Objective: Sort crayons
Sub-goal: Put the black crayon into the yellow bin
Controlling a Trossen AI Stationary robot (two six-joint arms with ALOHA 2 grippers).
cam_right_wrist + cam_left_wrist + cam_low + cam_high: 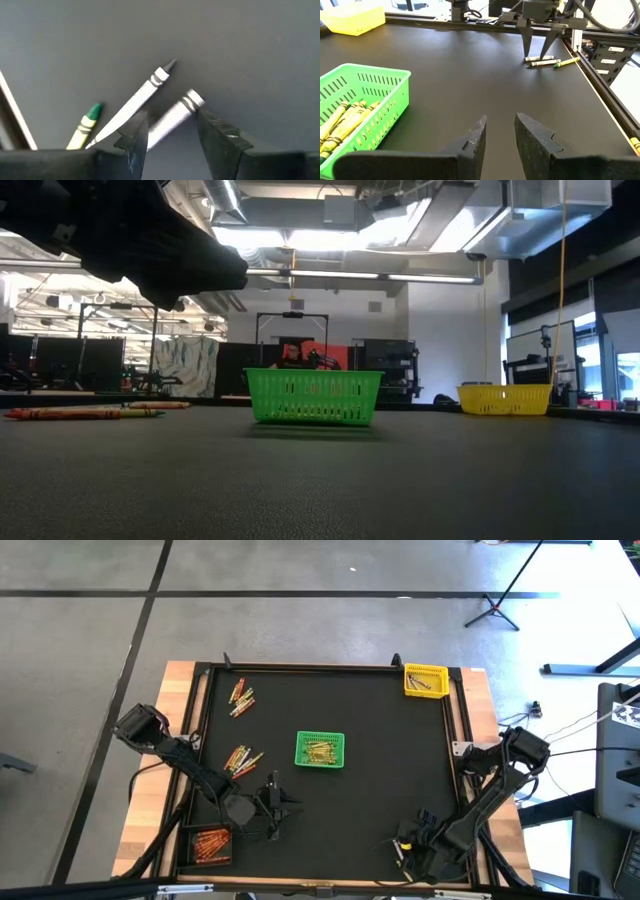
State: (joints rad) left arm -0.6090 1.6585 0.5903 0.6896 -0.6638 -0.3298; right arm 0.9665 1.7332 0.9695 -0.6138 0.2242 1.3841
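Note:
Two grey crayons (145, 95) (175, 115) and a green one (86, 125) lie flat on the black mat near the table's near right corner. My right gripper (170, 125) points down over them, open, its fingers on either side of one grey crayon. The left wrist view shows that gripper (536, 54) with its tips just above those crayons (544, 61). My left gripper (499, 125) is open with nothing between its fingers, at the near left (278, 805). More crayons lie in two loose heaps (241, 697) (241, 760) on the left.
A green basket (320, 750) with yellow crayons stands mid-table, a yellow basket (424, 680) at the far right corner, and a black basket (211, 845) with orange and red crayons at the near left. A raised black frame (452, 730) borders the mat.

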